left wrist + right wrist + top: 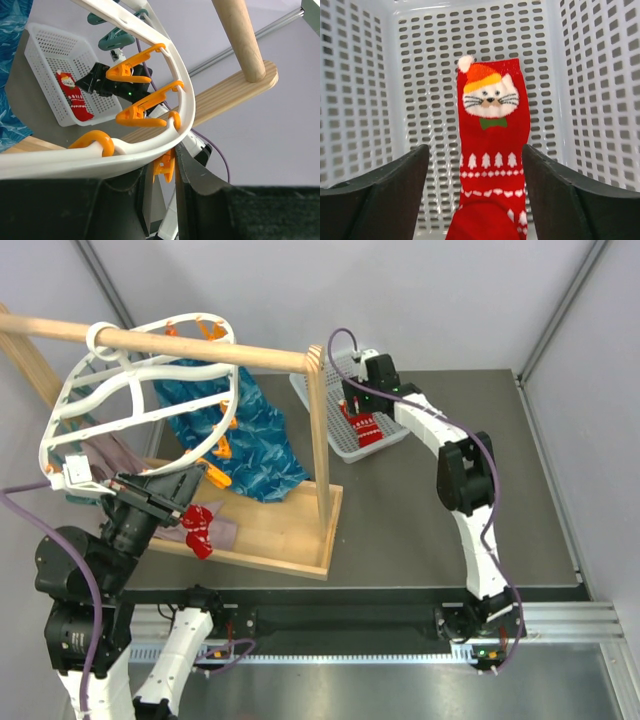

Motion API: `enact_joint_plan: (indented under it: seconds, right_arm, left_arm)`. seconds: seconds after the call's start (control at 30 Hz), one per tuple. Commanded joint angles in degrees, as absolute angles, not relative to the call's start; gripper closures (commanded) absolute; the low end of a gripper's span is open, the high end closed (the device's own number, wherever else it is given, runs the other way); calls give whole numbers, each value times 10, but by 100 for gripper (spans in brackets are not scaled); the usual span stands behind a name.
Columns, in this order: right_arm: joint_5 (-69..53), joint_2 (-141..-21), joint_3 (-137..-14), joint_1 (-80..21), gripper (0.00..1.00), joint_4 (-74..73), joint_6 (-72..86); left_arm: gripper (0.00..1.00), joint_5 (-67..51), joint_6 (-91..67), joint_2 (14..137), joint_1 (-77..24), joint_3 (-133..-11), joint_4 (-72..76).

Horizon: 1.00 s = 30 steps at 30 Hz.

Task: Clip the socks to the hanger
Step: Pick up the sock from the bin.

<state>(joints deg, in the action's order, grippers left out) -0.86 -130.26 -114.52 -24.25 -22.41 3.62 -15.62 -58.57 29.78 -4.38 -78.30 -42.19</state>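
The white hanger [57, 418] hangs from the wooden rail, orange clips round its rim [75, 162]. My left gripper [185, 490] is under that rim, shut on an orange clip [167, 167]. One red sock [200, 530] shows just beyond its fingers, over the wooden base; I cannot tell whether a clip holds it. Another red sock [492, 150], with a cat face and white patterning, lies flat in the white mesh basket [360, 100]. My right gripper [475, 150] is low over it, open, a finger on each side of the sock [362, 430].
A teal-blue cloth [240, 440] and a mauve-grey cloth [110, 455] hang from the hanger. The wooden stand's post [320, 420] and base board [290, 530] stand between the two arms. The basket [330, 445] sits right of the post.
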Motion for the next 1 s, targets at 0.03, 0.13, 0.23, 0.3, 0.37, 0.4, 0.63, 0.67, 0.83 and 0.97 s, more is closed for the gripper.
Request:
enact_joint_plan:
  seconds: [0.03, 0.13, 0.23, 0.3, 0.37, 0.4, 0.63, 0.67, 0.83, 0.97]
  right_arm:
    - [-2, -1358, -1190, -245, 31, -186, 47]
    - [27, -1381, -1207, -249, 35, -166, 51]
    - [46, -1435, -1258, -256, 38, -185, 47]
    - [68, -1461, -1313, -261, 38, -226, 42]
    - [86, -1498, -1373, -263, 42, -265, 40]
    - [90, -1504, -1381, -263, 45, -279, 40]
    - [91, -1470, -1330, -260, 79, -248, 28]
    - [88, -1465, -1319, -258, 80, -244, 27]
    - [57, -1416, -1296, -251, 100, -226, 21]
    - [48, -1332, -1197, -251, 100, -159, 15]
  left_arm:
    - [100, -170, -578, 305, -43, -772, -426]
    - [100, -172, -582, 301, -43, -766, -425]
    - [100, -172, -578, 299, -43, -766, -425]
    - [100, -172, -577, 299, -43, -765, -426]
    - [100, -175, -573, 298, -43, -765, -425]
    - [100, -175, -573, 298, -44, -765, -425]
    - [100, -177, -573, 300, -46, -756, -420]
    - [100, -178, -573, 300, -46, -754, -420]
    - [100, -179, -576, 300, -47, -751, -420]
    - [100, -178, -576, 302, -47, -752, -418]
